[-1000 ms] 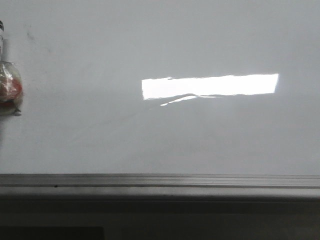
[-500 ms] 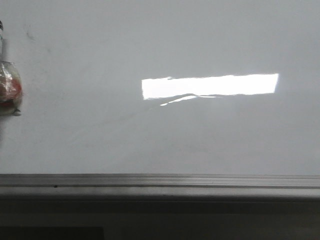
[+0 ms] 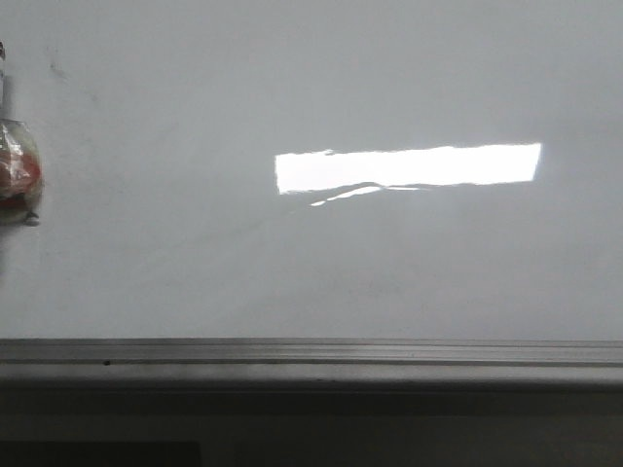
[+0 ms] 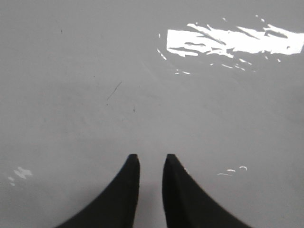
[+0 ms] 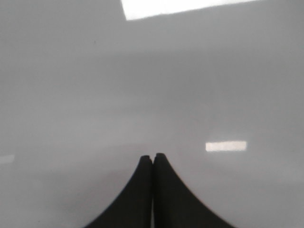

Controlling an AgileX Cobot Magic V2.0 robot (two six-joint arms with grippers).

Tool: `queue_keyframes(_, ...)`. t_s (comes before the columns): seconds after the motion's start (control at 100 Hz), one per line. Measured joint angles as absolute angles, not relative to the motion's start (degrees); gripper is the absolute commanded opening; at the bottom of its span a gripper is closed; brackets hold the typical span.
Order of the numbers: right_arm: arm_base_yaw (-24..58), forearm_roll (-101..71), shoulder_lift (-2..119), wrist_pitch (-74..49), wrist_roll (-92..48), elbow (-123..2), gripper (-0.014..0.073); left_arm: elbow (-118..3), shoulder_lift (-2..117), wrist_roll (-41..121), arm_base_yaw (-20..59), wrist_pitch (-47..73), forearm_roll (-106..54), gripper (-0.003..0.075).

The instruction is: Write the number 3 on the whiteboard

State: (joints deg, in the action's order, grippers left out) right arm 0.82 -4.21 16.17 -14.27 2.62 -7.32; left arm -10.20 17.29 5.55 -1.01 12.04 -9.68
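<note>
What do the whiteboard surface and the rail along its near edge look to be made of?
Whiteboard: smooth, glossy white-grey coating, likely melamine or enamel; it mirrors a sharp rectangular light glare. Rail: grey ribbed strip with dull sheen, probably extruded aluminium, though painted plastic is possible.

The whiteboard (image 3: 321,263) is the worktop, shiny and pale, with a grey rail (image 3: 311,352) along its near edge. A round clear thing (image 3: 18,171) with red inside sits at its left side.

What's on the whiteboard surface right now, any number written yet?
No 3 shows. The whiteboard carries only a bright light reflection, faint smudges, and a roundish red-and-clear object at its left edge, partly cut off.
</note>
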Motion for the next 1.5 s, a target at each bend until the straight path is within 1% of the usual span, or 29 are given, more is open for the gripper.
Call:
queue_keyframes(0.01, 0.82, -4.21, 16.17, -14.25, 2.62, -7.32, -0.0064, -10.20, 17.40, 5.55, -1.01, 11.88, -9.85, 0.0307)
queue_keyframes(0.06, 0.82, -4.21, 16.17, -13.83, 2.62, -7.32, -0.0064, -10.06, 17.66, 5.55, -1.01, 10.33, -10.05, 0.0368)
queue_keyframes(0.11, 0.82, -4.21, 16.17, -13.71, 2.62, -7.32, -0.0064, -9.56, 17.68, 5.55, -1.01, 8.15, -10.20, 0.0393)
queue_keyframes(0.21, 0.82, -4.21, 16.17, -13.62, 2.62, -7.32, -0.0064, -8.80, 17.78, 5.55, -1.02, 3.93, -10.34, 0.0386)
queue_keyframes(0.31, 0.82, -4.21, 16.17, -13.62, 2.62, -7.32, -0.0064, -8.90, 17.78, 5.55, -0.78, 2.66, -8.91, 0.0388)
queue_keyframes(0.39, 0.82, -4.21, 16.17, -13.62, 2.62, -7.32, -0.0064, -9.42, 17.78, 5.55, 1.01, 2.49, -6.82, 0.0390)
queue_keyframes(0.51, 0.82, -4.21, 16.17, -13.49, 2.62, -7.32, -0.0064, -10.52, 17.78, 5.55, 7.06, 2.15, -5.21, 0.0390)
queue_keyframes(0.7, 0.82, -4.21, 16.17, -13.10, 2.62, -7.32, -0.0064, -10.88, 17.91, 5.55, 21.22, 2.05, -6.26, 0.0389)
queue_keyframes(0.82, 0.82, -4.21, 16.17, -13.01, 2.62, -7.32, -0.0064, -10.88, 19.83, 5.55, 28.70, 2.05, -8.49, 0.0389)
queue_keyframes(1.03, 0.82, -4.21, 16.17, -12.68, 2.62, -7.32, -0.0064, -10.88, 28.31, 5.43, 36.51, 1.66, -11.97, 0.0389)
queue_keyframes(1.15, 0.82, -4.21, 16.17, -12.63, 2.62, -7.32, -0.0064, -10.88, 32.88, 5.43, 38.06, -0.51, -14.40, 0.0389)
queue_keyframes(1.5, 0.82, -4.23, 16.17, -11.69, 2.62, -7.32, -0.0064, -10.91, 41.43, 5.21, 38.14, -4.98, -17.11, 0.0389)
